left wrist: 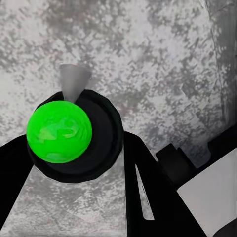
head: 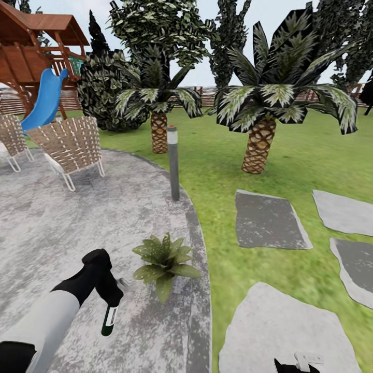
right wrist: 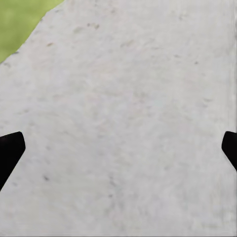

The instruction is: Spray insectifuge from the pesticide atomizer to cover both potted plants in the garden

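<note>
The pesticide atomizer (head: 109,320), dark green below and whitish above, hangs over the grey patio with my left gripper (head: 111,299) shut on its upper end. The left wrist view looks at its bright green round end (left wrist: 59,132) between the black fingers (left wrist: 148,187), with a grey nozzle (left wrist: 74,81) beyond. One potted plant (head: 165,261), a low rosette of speckled green leaves, stands on the patio just right of the bottle, about a hand's width away. My right gripper (head: 298,364) is low at the picture's bottom edge; it is open (right wrist: 118,148) above a pale stepping stone (right wrist: 128,108).
A grey bollard lamp (head: 173,163) stands at the patio's edge (head: 199,243) behind the plant. Two woven chairs (head: 70,145) and a blue slide (head: 46,101) are at the far left. Palm trees (head: 259,145), lawn (head: 217,155) and stepping stones (head: 269,220) lie to the right.
</note>
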You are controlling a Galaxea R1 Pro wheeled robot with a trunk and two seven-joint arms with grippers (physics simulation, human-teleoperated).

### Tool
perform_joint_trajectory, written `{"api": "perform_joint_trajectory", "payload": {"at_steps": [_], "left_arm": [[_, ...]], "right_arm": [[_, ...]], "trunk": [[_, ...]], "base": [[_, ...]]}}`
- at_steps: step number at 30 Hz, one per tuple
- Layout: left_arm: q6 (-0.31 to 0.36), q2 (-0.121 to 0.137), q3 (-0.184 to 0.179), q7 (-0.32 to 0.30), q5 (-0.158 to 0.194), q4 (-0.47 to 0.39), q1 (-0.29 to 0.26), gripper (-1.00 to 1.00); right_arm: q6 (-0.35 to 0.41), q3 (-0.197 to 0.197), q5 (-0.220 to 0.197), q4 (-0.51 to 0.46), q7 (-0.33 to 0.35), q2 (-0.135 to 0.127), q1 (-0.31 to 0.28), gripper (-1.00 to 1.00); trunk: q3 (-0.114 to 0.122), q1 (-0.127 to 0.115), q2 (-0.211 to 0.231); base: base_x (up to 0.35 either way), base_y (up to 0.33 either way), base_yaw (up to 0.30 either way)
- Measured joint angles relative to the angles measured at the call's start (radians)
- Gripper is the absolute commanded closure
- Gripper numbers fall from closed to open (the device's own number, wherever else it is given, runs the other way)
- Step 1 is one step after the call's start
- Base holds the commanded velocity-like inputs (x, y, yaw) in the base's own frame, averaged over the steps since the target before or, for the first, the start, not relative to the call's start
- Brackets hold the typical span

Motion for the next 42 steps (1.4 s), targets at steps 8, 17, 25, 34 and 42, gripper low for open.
{"api": "perform_joint_trajectory", "payload": {"at_steps": [8, 17, 25, 34, 42], "left_arm": [[0.000, 0.001, 0.000, 0.000, 0.000, 0.000, 0.000, 1.00], [0.001, 0.001, 0.000, 0.000, 0.000, 0.001, 0.000, 1.00], [0.001, 0.001, 0.000, 0.001, 0.000, 0.001, 0.000, 1.00], [0.001, 0.003, 0.001, 0.001, 0.000, 0.002, 0.002, 1.00], [0.000, 0.018, 0.004, 0.005, -0.002, 0.005, 0.016, 1.00]], "right_arm": [[0.000, 0.000, 0.000, -0.001, 0.000, 0.000, 0.000, -1.00], [0.000, 0.000, 0.000, 0.000, 0.000, 0.000, 0.000, -1.00], [0.000, 0.000, 0.000, 0.000, -0.001, 0.000, 0.000, -1.00], [0.000, 0.000, 0.000, 0.000, -0.001, 0.000, 0.000, -1.00], [0.001, 0.000, 0.001, 0.003, -0.001, -0.003, 0.000, -1.00]], "trunk": [[0.000, 0.000, 0.000], [0.000, 0.000, 0.000], [0.000, 0.000, 0.000], [0.000, 0.001, 0.000], [0.000, 0.001, 0.000]], "base": [[0.171, -0.242, 0.007], [0.215, -0.211, 0.129], [0.036, -0.235, 0.272], [-0.186, -0.241, 0.274], [-0.281, -0.124, 0.050]]}}
